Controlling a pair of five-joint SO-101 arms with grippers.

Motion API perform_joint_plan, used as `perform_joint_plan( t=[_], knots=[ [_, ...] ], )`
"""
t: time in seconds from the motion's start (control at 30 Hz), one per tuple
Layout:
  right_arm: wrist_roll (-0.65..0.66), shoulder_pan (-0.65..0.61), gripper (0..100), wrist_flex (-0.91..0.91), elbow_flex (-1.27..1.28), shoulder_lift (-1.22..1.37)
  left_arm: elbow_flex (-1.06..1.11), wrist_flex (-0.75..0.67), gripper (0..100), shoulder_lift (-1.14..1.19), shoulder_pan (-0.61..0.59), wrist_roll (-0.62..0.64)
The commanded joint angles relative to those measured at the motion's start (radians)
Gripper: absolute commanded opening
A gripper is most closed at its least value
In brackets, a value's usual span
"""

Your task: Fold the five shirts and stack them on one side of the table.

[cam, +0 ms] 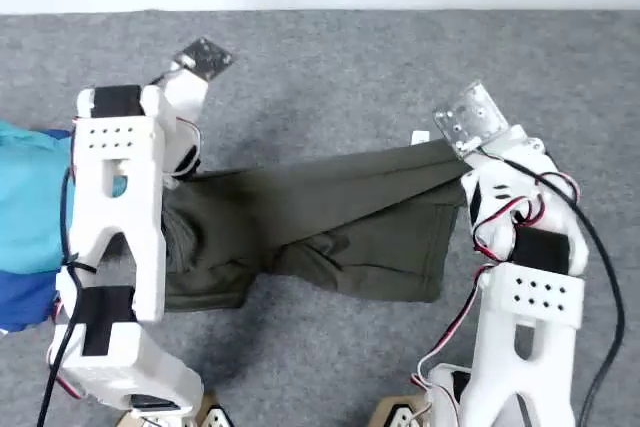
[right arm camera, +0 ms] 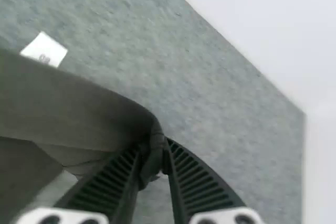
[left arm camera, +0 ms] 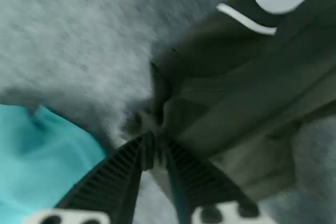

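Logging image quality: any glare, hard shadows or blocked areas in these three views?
High view: even light, soft shadows, arms covering part of the olive shirt. Left wrist view: left claw dark. Right wrist view: bright white beyond the table, no glare on the right claw.

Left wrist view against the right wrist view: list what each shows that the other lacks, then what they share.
Of the two, the left wrist view has the left hand shut on a bunched fold of the olive shirt, with a turquoise shirt lying close beside it. The right wrist view has the right hand shut on the olive shirt's edge, a small white tag by that edge, and a white strip past the table's far edge. Shared: the olive shirt and the grey table.
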Motion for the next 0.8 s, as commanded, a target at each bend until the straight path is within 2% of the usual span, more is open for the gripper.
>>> perform_joint_plan(
  t=[0.0, 0.1, 0.23, 0.37, 0.53, 0.77],
  knots=[
    [0.046, 0.07, 1.0, -0.094, 0.018, -0.005, -0.14, -0.023, 16, 0.008, -0.046, -0.015],
    [0.055, 0.091, 1.0, -0.11, 0.043, -0.005, -0.231, -0.015, 21, 0.052, -0.058, -0.015],
    [0.054, 0.093, 1.0, -0.11, 0.051, 0.004, -0.294, 0.026, 22, 0.146, -0.055, -0.081],
    [0.049, 0.093, 1.0, -0.11, 0.052, 0.056, -0.349, 0.032, 22, 0.287, -0.048, -0.094],
    [0.049, 0.093, 1.0, -0.11, 0.052, 0.117, -0.481, 0.071, 22, 0.473, 0.021, -0.094],
    [0.049, 0.088, 1.0, -0.11, 0.052, 0.139, -0.802, 0.16, 22, 0.669, 0.115, -0.089]
  ],
)
